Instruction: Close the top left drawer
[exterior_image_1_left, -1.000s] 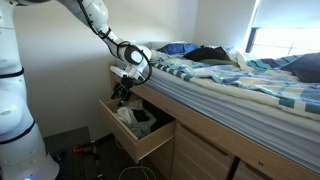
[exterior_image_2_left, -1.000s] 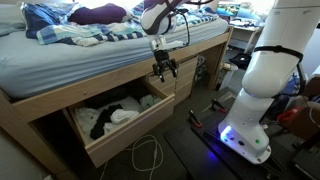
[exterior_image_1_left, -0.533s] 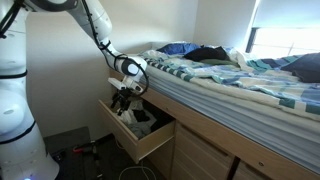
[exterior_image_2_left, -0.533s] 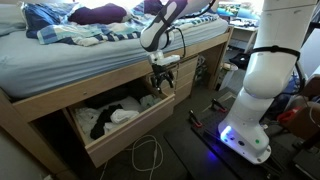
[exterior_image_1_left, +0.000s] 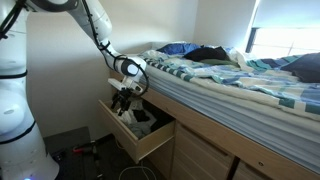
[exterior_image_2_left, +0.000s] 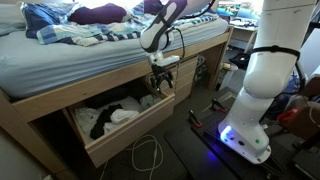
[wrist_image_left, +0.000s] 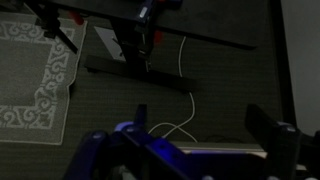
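The top left drawer (exterior_image_1_left: 124, 134) of the light wood bed frame stands pulled out, with dark and white clothes (exterior_image_1_left: 136, 119) inside. It shows in both exterior views, and in one its plain front panel (exterior_image_2_left: 130, 137) faces the camera. My gripper (exterior_image_1_left: 122, 97) hangs at the drawer's outer corner, just above its rim, pointing down (exterior_image_2_left: 161, 88). In the wrist view its two dark fingers (wrist_image_left: 200, 125) stand wide apart with nothing between them, over the carpet.
The bed (exterior_image_1_left: 230, 80) with striped bedding runs above the drawer. Matching shut drawer fronts (exterior_image_1_left: 200, 155) sit beside it. My white base (exterior_image_2_left: 262, 95) stands close by. A white cable (exterior_image_2_left: 147, 155) lies on the floor, and a patterned rug (wrist_image_left: 35, 70) shows in the wrist view.
Over the last second the gripper dropped and shifted toward the drawer's outer corner. It has moved only slightly lower in the last half second. The drawer is in the same place.
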